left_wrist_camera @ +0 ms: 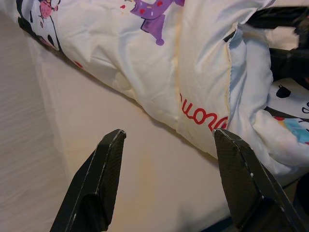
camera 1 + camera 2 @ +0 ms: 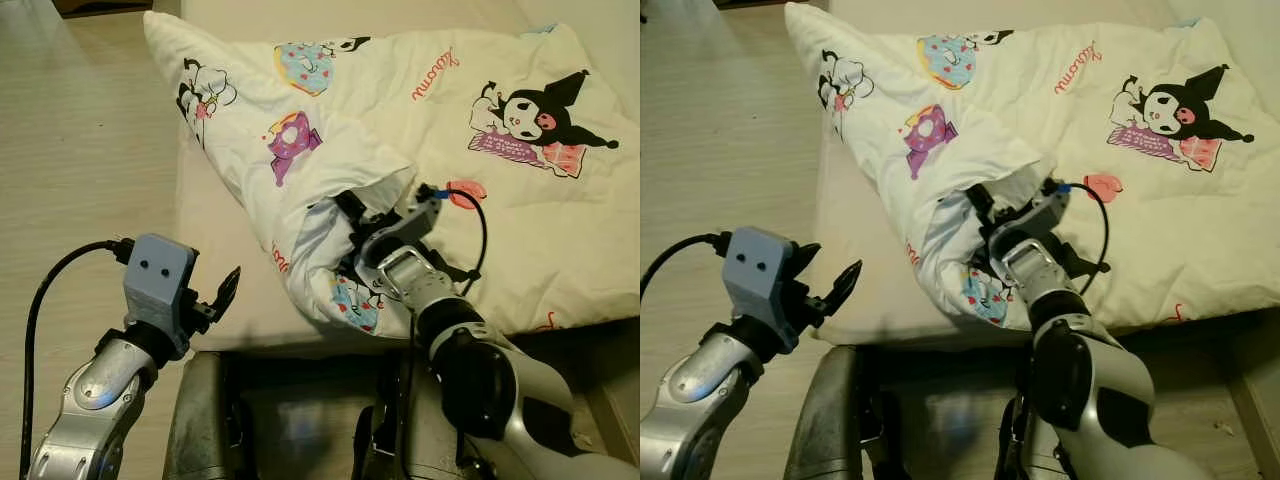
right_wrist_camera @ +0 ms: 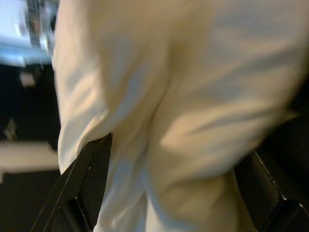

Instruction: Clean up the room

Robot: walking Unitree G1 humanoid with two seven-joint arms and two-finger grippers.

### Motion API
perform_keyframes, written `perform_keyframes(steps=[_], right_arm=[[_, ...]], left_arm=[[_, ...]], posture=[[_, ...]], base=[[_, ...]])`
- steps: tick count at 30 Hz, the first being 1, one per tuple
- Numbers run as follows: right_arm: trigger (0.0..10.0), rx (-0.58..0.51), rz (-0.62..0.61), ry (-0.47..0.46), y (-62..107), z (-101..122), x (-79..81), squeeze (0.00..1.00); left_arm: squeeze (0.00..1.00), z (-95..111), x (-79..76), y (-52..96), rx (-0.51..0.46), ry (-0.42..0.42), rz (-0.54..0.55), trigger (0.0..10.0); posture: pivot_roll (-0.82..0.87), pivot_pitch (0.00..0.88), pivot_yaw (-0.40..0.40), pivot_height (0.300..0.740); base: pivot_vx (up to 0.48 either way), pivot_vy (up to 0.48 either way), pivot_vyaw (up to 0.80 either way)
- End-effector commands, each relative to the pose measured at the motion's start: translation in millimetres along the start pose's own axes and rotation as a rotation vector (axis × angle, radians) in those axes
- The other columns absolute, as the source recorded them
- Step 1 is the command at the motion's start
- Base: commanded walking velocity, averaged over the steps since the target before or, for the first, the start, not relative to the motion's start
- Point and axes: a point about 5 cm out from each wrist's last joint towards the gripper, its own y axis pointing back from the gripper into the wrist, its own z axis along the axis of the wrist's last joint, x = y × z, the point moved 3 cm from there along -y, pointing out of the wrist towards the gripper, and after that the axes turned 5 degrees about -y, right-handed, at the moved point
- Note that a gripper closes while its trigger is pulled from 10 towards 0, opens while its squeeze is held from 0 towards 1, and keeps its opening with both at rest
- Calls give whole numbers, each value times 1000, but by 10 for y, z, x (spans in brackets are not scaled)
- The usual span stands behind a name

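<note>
In the left eye view, a cream blanket (image 2: pixel 400 120) with cartoon prints lay on a pale mattress (image 2: pixel 215 270). It was spread over the far and right part of the bed, and one folded corner hung toward the near edge. The right gripper (image 2: pixel 352 222) had reached into this bunched fold, at about 12 o'clock from the robot's body. Its black fingers went in under the cloth, so there I could not tell how far apart they stood. A black cable (image 2: pixel 478 225) looped from the wrist over the blanket. The left gripper (image 2: pixel 228 290) hovered at about 10 o'clock, near the left edge of the mattress and apart from the blanket. Wooden floor (image 2: pixel 80 150) lay to the left of the bed.

The right eye view showed the same scene: the right arm pushed into the fold and the left arm low beside the bed.

In the left wrist view, the two black fingers (image 1: pixel 99 186) were spread wide with nothing between them. Bare mattress lay under them, and the blanket's edge with red letters passed just ahead of the tips.

The right wrist view was blurred. White cloth filled the gap between both fingers (image 3: pixel 87 186), and they stood wide open around a thick fold of the blanket.
</note>
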Motion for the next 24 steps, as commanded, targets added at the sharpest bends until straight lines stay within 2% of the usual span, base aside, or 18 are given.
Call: perform_keyframes(steps=[1,4,6,7,11,13,15,18,21,24], right_arm=[[10000,-17,-15,-79,29,-5,-70,0],[10000,-125,16,-302,48,213,-55,0],[10000,-125,16,-302,48,213,-55,0],[10000,-138,32,-337,49,247,-38,0],[10000,-100,93,-319,26,214,60,0],[10000,-29,154,-253,0,105,166,0],[10000,-29,154,-253,0,105,166,0],[10000,54,238,-195,-27,-69,307,0],[10000,63,252,-195,-31,-91,334,0],[10000,52,271,-235,-36,-78,367,0]], left_arm=[[0,-23,-41,43,12,25,-7,10000],[0,-20,-58,38,10,30,-14,10000],[0,-20,-58,38,10,30,-14,10000],[0,-19,-62,37,10,31,-16,10000],[0,-21,-71,38,10,32,-21,10000],[0,-21,-76,36,9,32,-24,10000],[0,-21,-76,36,9,32,-24,10000],[0,-15,-79,31,6,33,-24,10000],[0,-14,-80,31,5,33,-23,10000],[0,-10,-82,35,3,34,-23,10000]], posture=[[147,428,21,575],[145,433,25,575],[145,433,25,575],[145,433,25,575],[142,434,26,575],[140,433,25,575],[140,433,25,575],[141,434,23,575],[141,434,23,575],[141,434,18,575]], base=[[0,0,0],[0,0,0],[0,0,0],[0,0,0],[0,0,0],[0,0,0],[0,0,0],[0,0,0],[0,0,0],[0,0,0]])
